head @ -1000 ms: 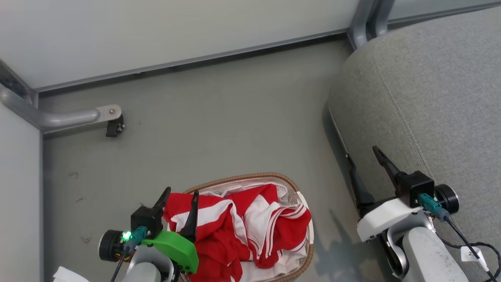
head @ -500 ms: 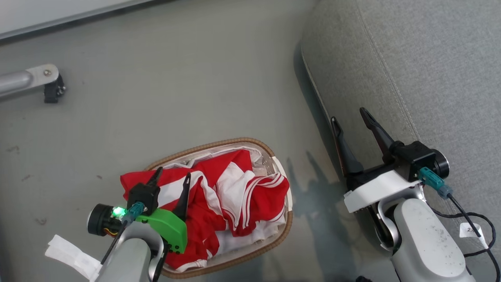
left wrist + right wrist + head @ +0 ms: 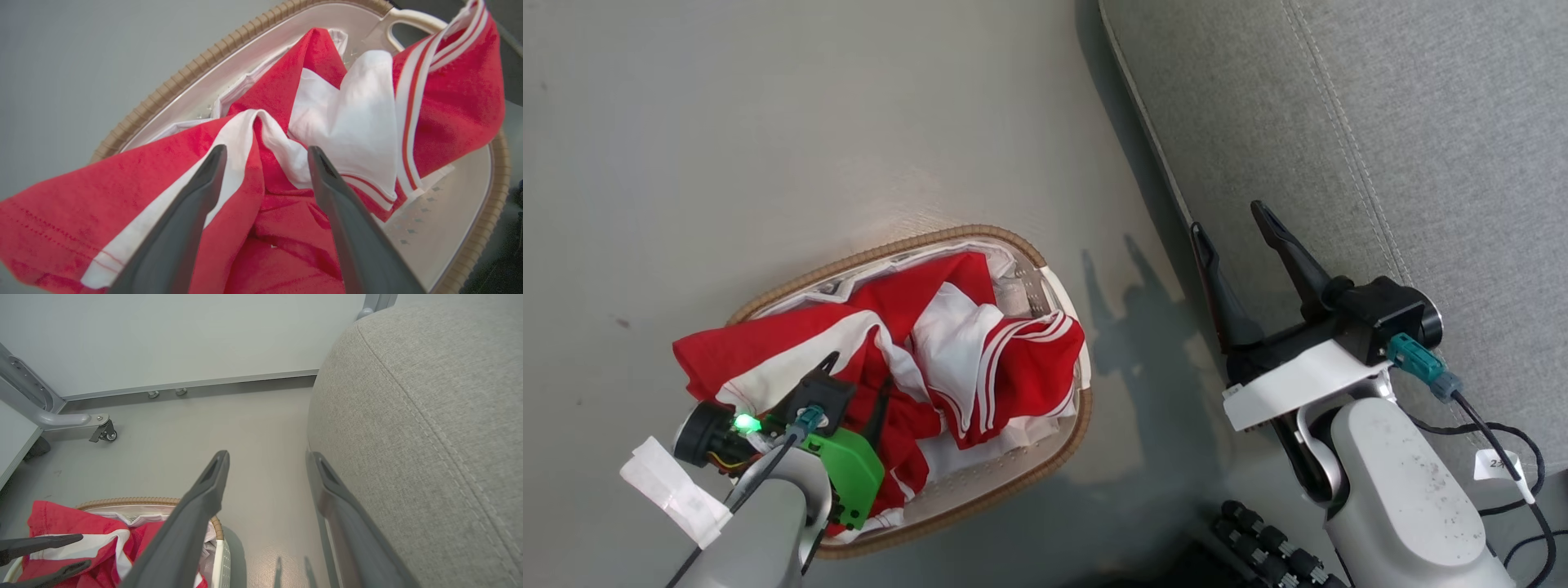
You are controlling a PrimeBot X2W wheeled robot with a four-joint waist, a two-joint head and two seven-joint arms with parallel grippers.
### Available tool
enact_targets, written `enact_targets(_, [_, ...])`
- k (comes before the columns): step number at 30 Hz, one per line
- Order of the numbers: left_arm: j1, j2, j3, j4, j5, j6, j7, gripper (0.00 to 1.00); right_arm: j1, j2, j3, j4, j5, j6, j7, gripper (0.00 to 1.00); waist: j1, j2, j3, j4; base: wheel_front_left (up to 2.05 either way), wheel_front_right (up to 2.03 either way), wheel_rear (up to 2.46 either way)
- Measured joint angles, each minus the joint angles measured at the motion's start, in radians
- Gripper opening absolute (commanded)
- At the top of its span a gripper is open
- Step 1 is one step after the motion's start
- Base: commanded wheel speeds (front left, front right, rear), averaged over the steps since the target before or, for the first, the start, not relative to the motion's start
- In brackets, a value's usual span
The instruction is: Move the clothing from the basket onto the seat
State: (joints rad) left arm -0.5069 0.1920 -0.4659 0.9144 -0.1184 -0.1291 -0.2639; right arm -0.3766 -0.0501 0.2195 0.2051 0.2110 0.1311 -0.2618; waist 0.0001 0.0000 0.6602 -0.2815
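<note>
A: Where is the clothing point(image 3: 980, 359) at this moment?

B: It lies in the basket point(image 3: 980, 241) as a crumpled heap, red with white stripes and white panels. One red part hangs out over the brown rim on the robot's left side.

A: And where does the basket stand?

B: On the grey floor point(image 3: 768, 122), near the seat point(image 3: 1421, 122) but apart from it.

A: What about the left end effector point(image 3: 266, 150)?

B: Its two dark fingers are spread wide, low over the heap. In the left wrist view a red and white fold rises between them, but they are not closed on it. Whether the tips touch the cloth, I cannot tell.

A: And the right end effector point(image 3: 1227, 219)?

B: It is also wide, and it holds nothing. It is at the edge of the seat, with one finger just beside the grey fabric, apart from the basket.
</note>
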Motion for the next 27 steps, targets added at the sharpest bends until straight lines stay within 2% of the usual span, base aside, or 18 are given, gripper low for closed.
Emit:
enact_targets(5, [-0.046,0.02,-0.016,0.071,0.025,0.006,0.0,1.0,-0.004,-0.001,0.011,-0.011,0.012,0.0,0.0,1.0,0.0,0.0,0.055,-0.027,0.0,0.0,0.0])
enact_targets(12, [-0.116,0.032,-0.043,0.139,0.072,0.05,0.0,1.0,-0.004,0.0,0.017,-0.02,0.029,0.0,0.0,1.0,0.0001,0.0,0.125,-0.05,0.0,0.0,0.0])
enact_targets(17, [-0.158,0.03,-0.049,0.177,0.075,0.058,0.0,1.0,-0.005,0.0,0.021,-0.026,0.035,0.0,0.0,1.0,0.0001,0.0,0.161,-0.06,0.0,0.0,0.0])
enact_targets(18, [-0.163,0.028,-0.05,0.183,0.074,0.058,0.0,0.9,-0.007,0.0,0.022,-0.025,0.036,0.0,0.0,1.0,0.0001,0.0,0.165,-0.061,0.0,0.0,0.0])
enact_targets(19, [-0.165,0.026,-0.051,0.185,0.074,0.058,0.0,0.08,-0.01,0.0,0.023,-0.024,0.036,0.0,0.0,1.0,0.0,0.0,0.167,-0.061,0.0,0.0,0.0])
enact_targets(20, [-0.167,0.025,-0.052,0.186,0.073,0.057,0.0,0.0,-0.014,0.0,0.024,-0.024,0.036,0.0,0.0,1.0,0.0,0.0,0.168,-0.061,0.0,0.0,0.0])
enact_targets(27, [-0.161,0.007,-0.043,0.192,0.046,0.053,0.0,0.0,-0.024,0.0,0.02,-0.015,0.037,0.0,0.0,1.0,0.0,0.0,0.142,-0.055,0.0,0.0,0.0])
